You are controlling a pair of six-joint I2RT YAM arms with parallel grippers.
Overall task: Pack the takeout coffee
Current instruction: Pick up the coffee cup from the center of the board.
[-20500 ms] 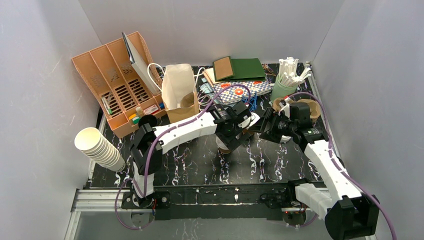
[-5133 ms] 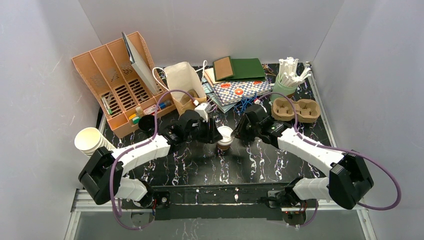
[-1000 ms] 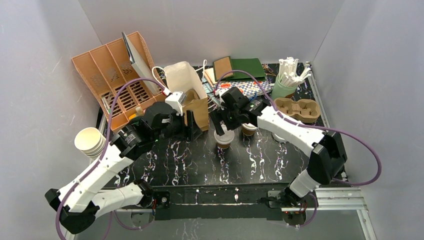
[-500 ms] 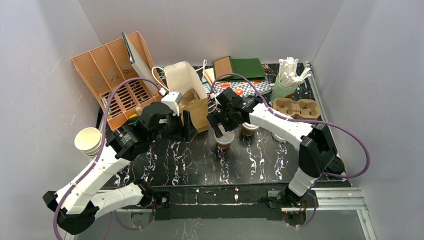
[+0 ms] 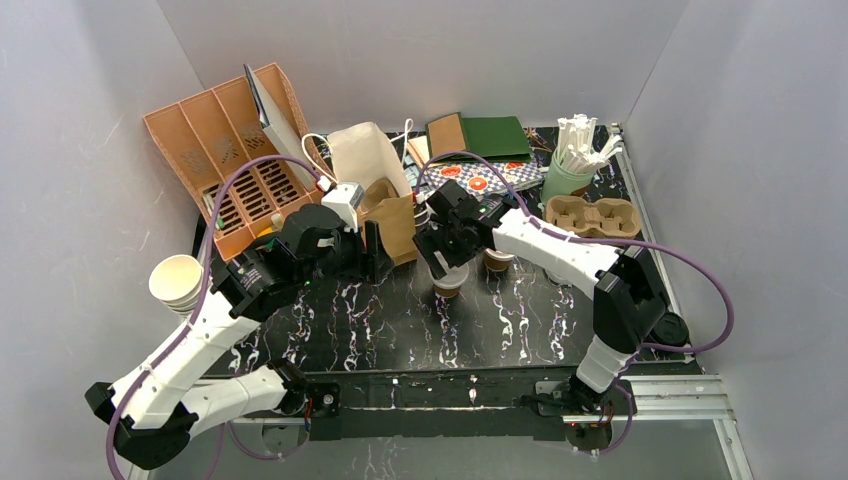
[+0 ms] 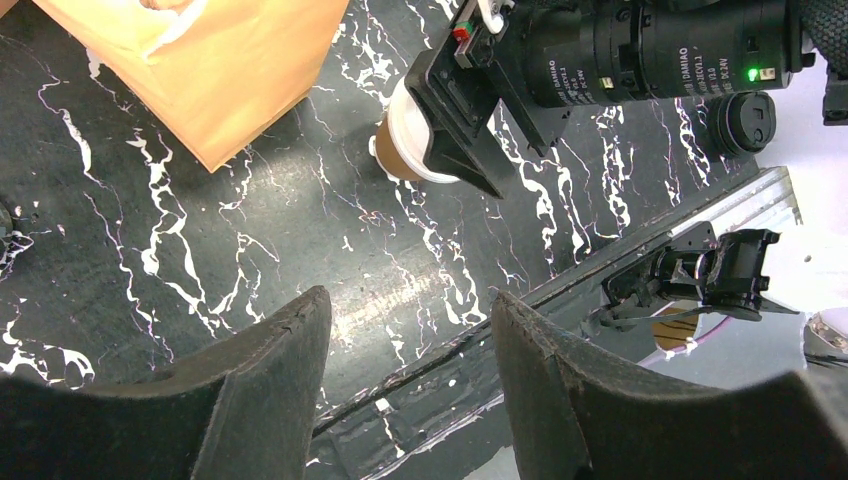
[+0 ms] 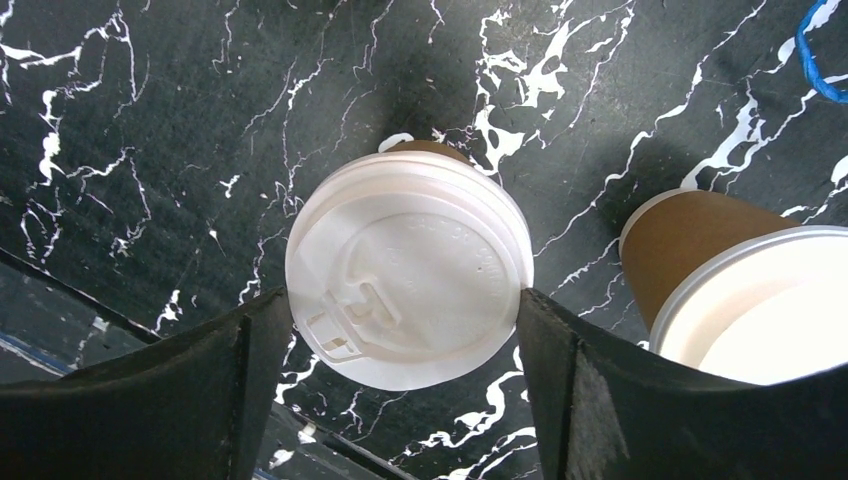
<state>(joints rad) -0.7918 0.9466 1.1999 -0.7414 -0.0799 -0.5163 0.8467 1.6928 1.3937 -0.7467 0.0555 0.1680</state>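
Two takeout coffee cups, tan with white lids, stand on the black marbled table. The nearer cup [image 5: 448, 279] [image 7: 408, 268] sits between the fingers of my right gripper [image 5: 441, 256] [image 7: 405, 300], which is open, with a finger close to each side of the lid's rim. The second cup [image 5: 497, 261] [image 7: 705, 250] stands just right of it. My left gripper [image 5: 371, 250] [image 6: 410, 300] is partly shut and holds nothing; it hovers beside the brown paper bag [image 5: 401, 226] [image 6: 215, 70]. In the left wrist view the nearer cup [image 6: 398, 148] is partly hidden by the right gripper.
An orange file organiser [image 5: 225, 165] stands at the back left, and a stack of cream cups [image 5: 182, 285] lies at the left edge. The brown bag [image 5: 358, 160] is pale inside. A pulp cup carrier [image 5: 592, 215], a green holder of stirrers [image 5: 568, 165] and booklets [image 5: 480, 135] fill the back right.
My right gripper has come down and slightly left around the lidded cup, and its jaws have narrowed a little. The left arm has risen and moved aside.
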